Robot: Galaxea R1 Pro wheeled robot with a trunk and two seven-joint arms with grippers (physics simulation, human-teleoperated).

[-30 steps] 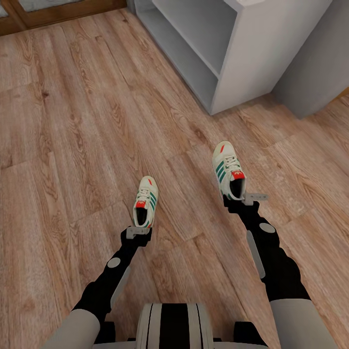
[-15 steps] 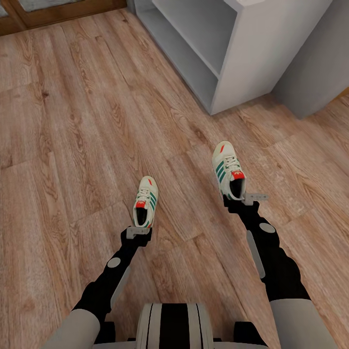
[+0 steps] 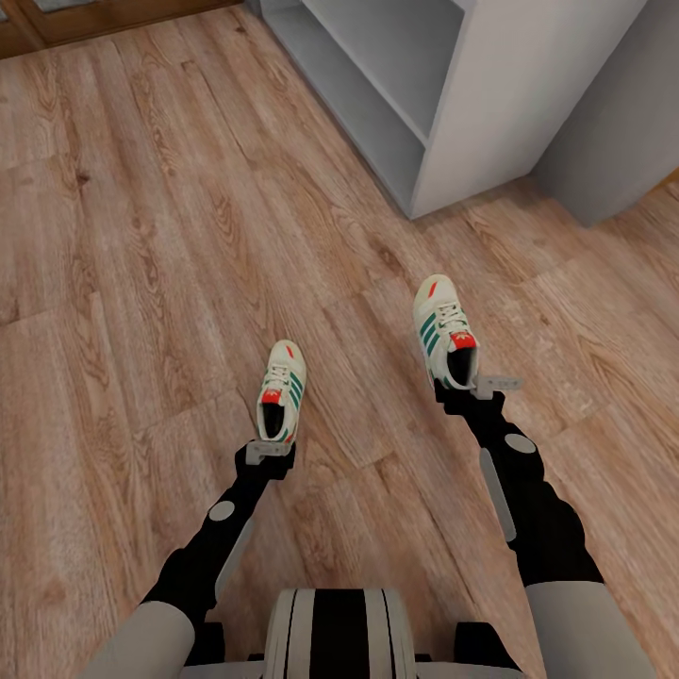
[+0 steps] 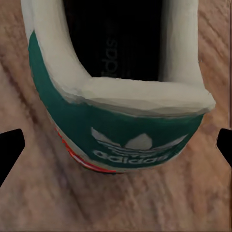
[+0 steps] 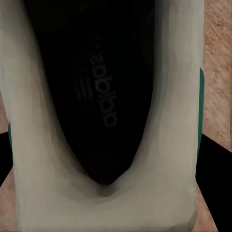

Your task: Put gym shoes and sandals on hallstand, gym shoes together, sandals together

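Note:
Two cream-white gym shoes with green stripes are in view, the left one on the corridor floor and the right one just above it, toes pointing away from me. My left gripper is open around the heel of the left gym shoe; the left wrist view has its green heel patch between the dark fingertips. The heel of the right gym shoe is held in my shut right gripper, and its dark opening faces the right wrist camera. The sandals are out of view.
A pale grey-white shelf unit with two open tiers stands ahead to the right; I cannot tell whether it is the hallstand. A grey block stands beside it. Wood trim runs along the far left.
The floor and shelf unit have slid slightly up the head view, so the camera has moved. Only the right shoe kept its place at its gripper.

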